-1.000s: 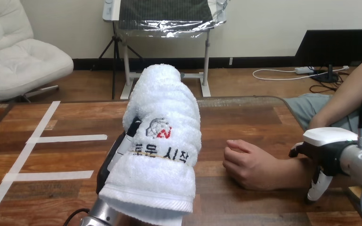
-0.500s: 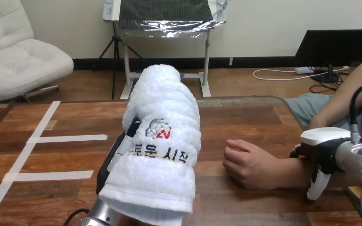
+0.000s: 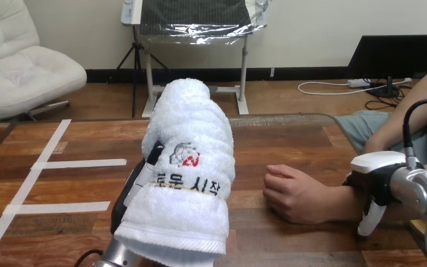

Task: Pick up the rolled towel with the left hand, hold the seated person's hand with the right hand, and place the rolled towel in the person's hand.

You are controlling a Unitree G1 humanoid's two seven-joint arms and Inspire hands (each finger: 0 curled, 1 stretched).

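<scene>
Head view: the towel stands upright in my left hand, which is closed round it; both have drifted slightly leftward. My right hand has crept inward over the wrist; whether it grips, I cannot tell. Between my hands the person's hand rests fisted on the table.

The wooden table is made of dark reddish-brown planks, with the grain running across the view. White tape lies on its left part. A long strip slants from the far edge toward the near left corner. Two shorter strips, a far one and a near one, branch off it to the right, parallel and apart.
</scene>
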